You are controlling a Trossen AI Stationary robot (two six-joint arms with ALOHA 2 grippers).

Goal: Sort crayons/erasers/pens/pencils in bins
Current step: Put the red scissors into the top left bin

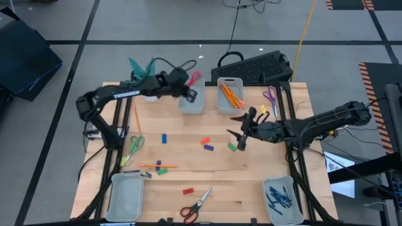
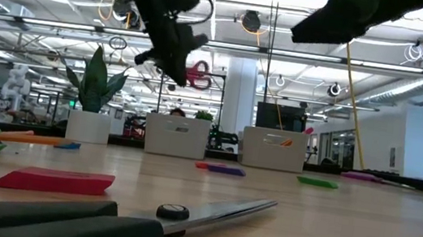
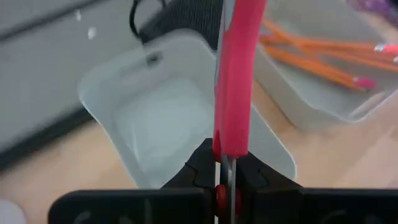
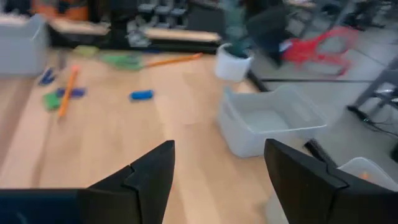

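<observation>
Wooden table [image 1: 182, 163], pencils [image 1: 231, 95] in bin [image 1: 220, 107], pens [image 1: 278, 198] in bin [image 1: 267, 207]

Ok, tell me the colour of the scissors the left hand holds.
Red-handled scissors, shut in the left hand; left wrist view shows it best.

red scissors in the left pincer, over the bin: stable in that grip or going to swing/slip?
Probably stiff, but apt to pivot: the left pincer pinches the red scissors near one end, so most of their length sticks out past the fingers over the empty bin. The handle looks like smooth plastic, so some slip seems possible. Likely light.
</observation>
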